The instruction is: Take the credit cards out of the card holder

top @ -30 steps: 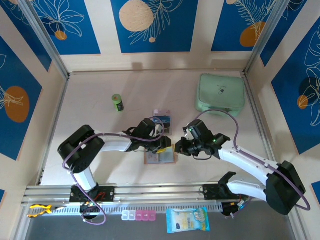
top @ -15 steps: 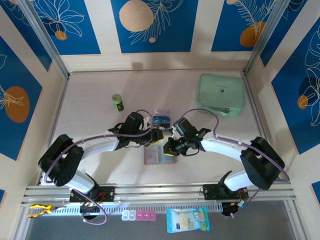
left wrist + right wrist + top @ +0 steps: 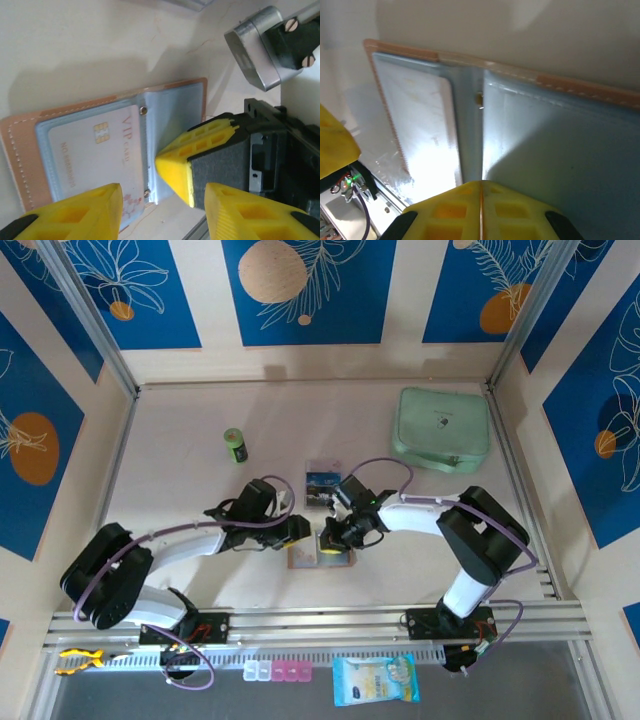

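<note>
- Card holder (image 3: 312,560) is lying open and flat on the table (image 3: 180,480) between the two arms, with its grey-blue clear pockets facing up.
- Yellow fingers (image 3: 75,212) of the left gripper (image 3: 162,194) are standing apart, hovering low over the far left corner of the card holder with nothing clamped between them.
- The right gripper (image 3: 481,192) is holding its jaws pressed together. Seen from the left wrist, its tip is pointing down onto the pocket just beside the spine.
- A white credit card (image 3: 95,150) with a gold chip, printed "VIP CARD", is sitting inside the pocket on the other side of the spine, not yet out.
- From the right wrist, a pale slab is glaring in one pocket. It is probably that same card, though the reflection is washing out any print.
- A small clear tray (image 3: 323,483) with something blue and dark in it is lying just beyond the holder.
- A mint-green case (image 3: 443,428) is resting well apart at the far right, and a green canister (image 3: 235,445) is standing at the far left.
</note>
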Available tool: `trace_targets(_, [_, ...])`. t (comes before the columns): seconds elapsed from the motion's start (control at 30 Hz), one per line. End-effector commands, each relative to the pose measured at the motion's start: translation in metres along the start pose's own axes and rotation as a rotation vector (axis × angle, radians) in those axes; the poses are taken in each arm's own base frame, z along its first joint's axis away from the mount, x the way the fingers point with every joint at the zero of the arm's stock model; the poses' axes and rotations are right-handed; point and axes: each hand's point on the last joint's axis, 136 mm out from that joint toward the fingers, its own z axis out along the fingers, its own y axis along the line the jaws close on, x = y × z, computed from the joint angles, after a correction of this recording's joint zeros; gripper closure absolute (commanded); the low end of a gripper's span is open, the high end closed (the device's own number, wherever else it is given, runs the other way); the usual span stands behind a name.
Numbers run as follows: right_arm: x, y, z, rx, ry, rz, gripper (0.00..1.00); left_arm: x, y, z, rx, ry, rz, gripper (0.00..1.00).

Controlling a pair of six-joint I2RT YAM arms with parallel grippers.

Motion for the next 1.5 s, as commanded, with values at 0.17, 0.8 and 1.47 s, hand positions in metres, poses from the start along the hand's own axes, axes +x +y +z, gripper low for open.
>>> trace_targets(0.17, [0.009,-0.03,0.008,0.049,0.031,0.012,0.91,0.01,0.029,0.005,-0.056,0.017,-0.016,0.56])
trace_targets(0.8, [0.038,-0.013,0.044,0.01,0.107,-0.082,0.92,0.037,0.067,-0.015,-0.129,0.003,-0.057,0.58])
trace_targets(1.47, [0.042,-0.021,0.025,0.105,0.059,-0.034,0.89,0.026,0.047,-0.029,-0.109,-0.014,-0.001,0.68])
